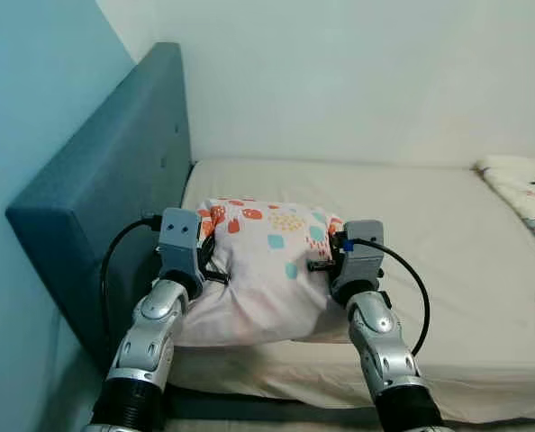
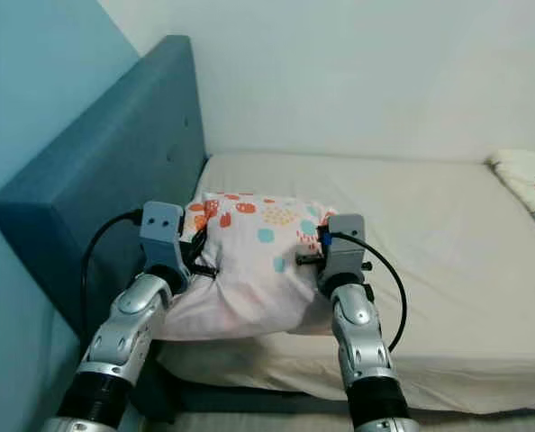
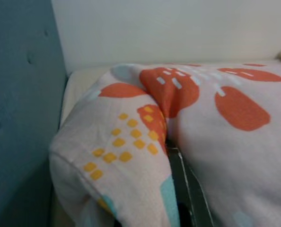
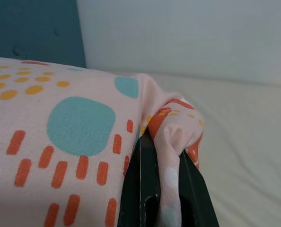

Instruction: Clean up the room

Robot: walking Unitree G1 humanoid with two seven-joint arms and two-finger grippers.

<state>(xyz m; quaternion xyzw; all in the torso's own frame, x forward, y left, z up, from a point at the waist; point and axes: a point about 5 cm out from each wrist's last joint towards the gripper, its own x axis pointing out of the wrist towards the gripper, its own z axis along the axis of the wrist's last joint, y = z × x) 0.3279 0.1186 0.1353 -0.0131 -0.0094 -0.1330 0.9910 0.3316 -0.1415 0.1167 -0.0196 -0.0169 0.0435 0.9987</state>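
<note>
grippers, left [image 1: 215,266] and right [image 1: 326,261], clamp one pillow [image 1: 263,261].

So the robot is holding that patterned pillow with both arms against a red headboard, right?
Not quite: the headboard is teal-blue, as the left eye view shows. The rest holds: the left gripper and right gripper both grip the pillow beside it.
</note>
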